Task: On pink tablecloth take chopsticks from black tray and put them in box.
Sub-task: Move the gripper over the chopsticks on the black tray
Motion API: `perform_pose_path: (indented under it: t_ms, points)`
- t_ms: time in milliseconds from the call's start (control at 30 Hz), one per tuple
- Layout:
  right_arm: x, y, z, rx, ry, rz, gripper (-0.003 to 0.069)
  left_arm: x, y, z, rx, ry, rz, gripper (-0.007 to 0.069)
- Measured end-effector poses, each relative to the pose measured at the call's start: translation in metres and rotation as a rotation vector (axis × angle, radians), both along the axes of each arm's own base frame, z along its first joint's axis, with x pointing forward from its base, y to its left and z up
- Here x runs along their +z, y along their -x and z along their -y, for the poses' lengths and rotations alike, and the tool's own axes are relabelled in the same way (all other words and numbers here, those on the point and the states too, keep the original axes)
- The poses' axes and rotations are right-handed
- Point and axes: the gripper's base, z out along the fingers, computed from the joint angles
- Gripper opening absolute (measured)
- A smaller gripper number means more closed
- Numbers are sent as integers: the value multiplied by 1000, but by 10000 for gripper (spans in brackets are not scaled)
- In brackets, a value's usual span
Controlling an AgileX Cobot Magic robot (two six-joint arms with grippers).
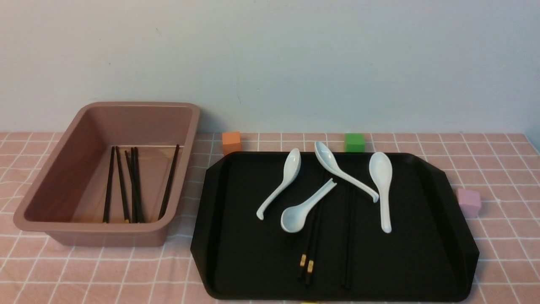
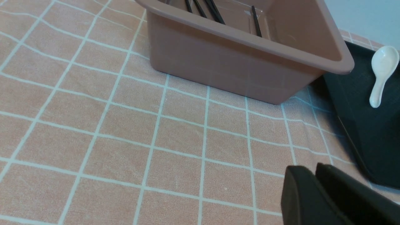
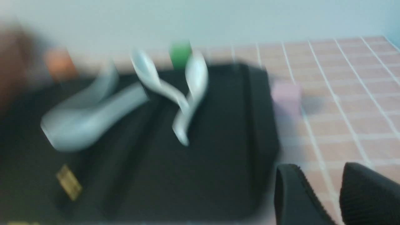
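Note:
The black tray (image 1: 413,236) lies on the pink tablecloth (image 1: 105,270) at centre right. On it lie two black chopsticks with gold bands (image 1: 312,240), partly under a spoon, and more black chopsticks (image 1: 349,236) beside them. The box (image 1: 88,226) stands left of the tray with several chopsticks (image 1: 135,185) inside. Neither gripper shows in the front view. In the left wrist view my left gripper (image 2: 314,170) is shut and empty above the cloth, near the box (image 2: 231,65). In the blurred right wrist view my right gripper (image 3: 322,170) is open and empty beside the tray (image 3: 203,175).
Several white spoons (image 1: 382,177) lie across the tray's far half. An orange cube (image 1: 231,142) and a green cube (image 1: 354,142) sit behind the tray. A lilac cube (image 1: 469,202) sits at its right. A wall stands behind the table.

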Motion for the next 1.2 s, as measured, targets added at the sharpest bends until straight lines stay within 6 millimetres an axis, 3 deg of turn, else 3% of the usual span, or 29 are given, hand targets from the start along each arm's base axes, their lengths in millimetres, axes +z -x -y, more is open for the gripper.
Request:
perform_pose_path:
  t_ms: [167,300,433,500,533,633,700,833,967,1100,1200]
  points:
    - [14,-1,2,-37,-359,122,240,0,0,0,0,0,0,75]
    - [22,1,0,-20,-470,91,240,0,0,0,0,0,0,78]
    - [51,1,-9,48,-391,-79,239,0,0,0,0,0,0,84]
    - [80,-5,-14,100,-237,-223,213,0,0,0,0,0,0,88]
    - [82,-6,-14,105,-226,-239,213,0,0,0,0,0,0,90]
    - [105,-31,-19,186,5,-528,139,0,0,0,0,0,0,94]
    - [105,-45,-19,206,67,-646,104,0,0,0,0,0,0,97]
    - [103,-92,-20,232,145,-889,13,0,0,0,0,0,0,103]
    - [95,-117,-25,251,118,-964,6,0,0,0,0,0,0,105]
    - [86,-137,-45,316,96,-975,6,0,0,0,0,0,0,111]
    - [81,-147,-70,364,97,-982,6,0,0,0,0,0,0,113]
